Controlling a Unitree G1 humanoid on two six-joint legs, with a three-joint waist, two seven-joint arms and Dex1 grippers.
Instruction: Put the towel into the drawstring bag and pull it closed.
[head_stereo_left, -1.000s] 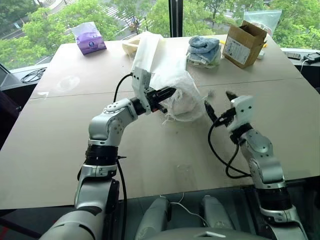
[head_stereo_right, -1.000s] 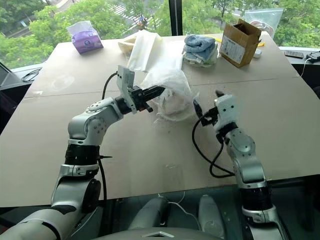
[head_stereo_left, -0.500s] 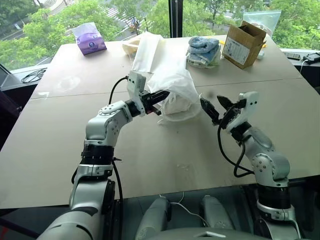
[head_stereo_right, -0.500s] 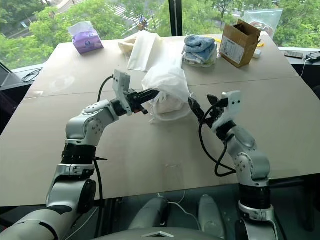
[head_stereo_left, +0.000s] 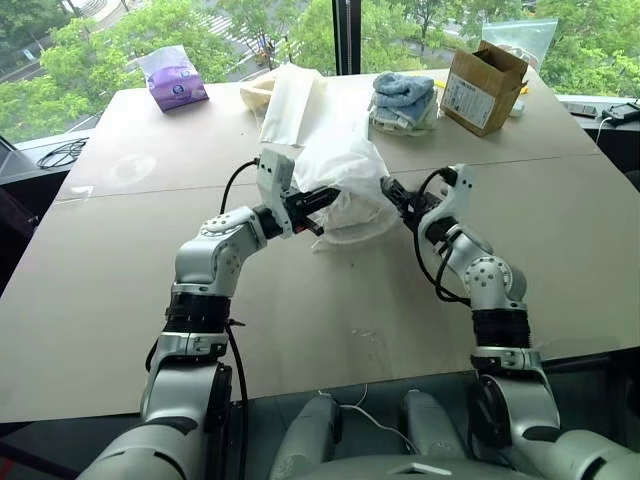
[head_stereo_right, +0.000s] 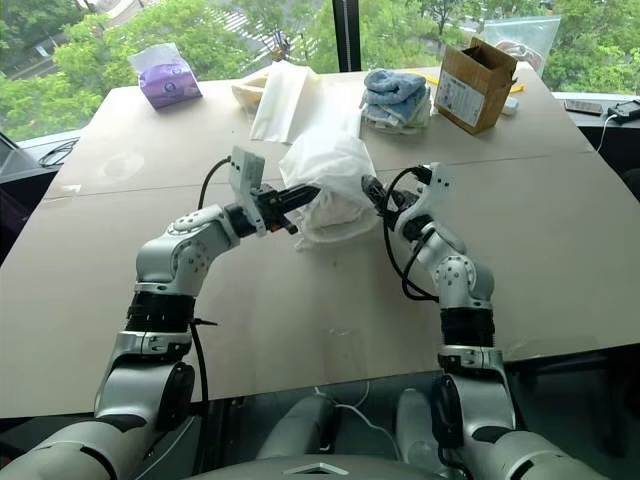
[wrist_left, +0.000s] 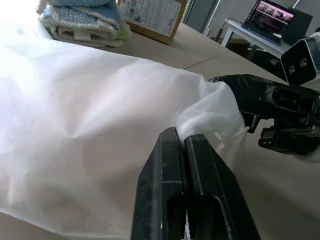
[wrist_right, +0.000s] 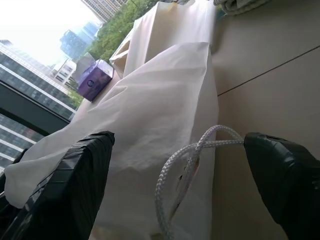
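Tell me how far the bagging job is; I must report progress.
Apparently done: the drawstring bag bulges as if filled; the towel itself is hidden. In hand: the left gripper is shut on the bag's fabric, and the open right gripper brackets the cord loop. Left: gripping the cord and pulling the mouth closed.

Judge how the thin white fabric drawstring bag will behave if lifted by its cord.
Probably floppy: the thin white fabric drawstring bag slumps in soft folds where the left claw pinches its edge. Likely light, since the fabric is thin. The looped white cord between the open right claw's fingers should cinch the mouth.
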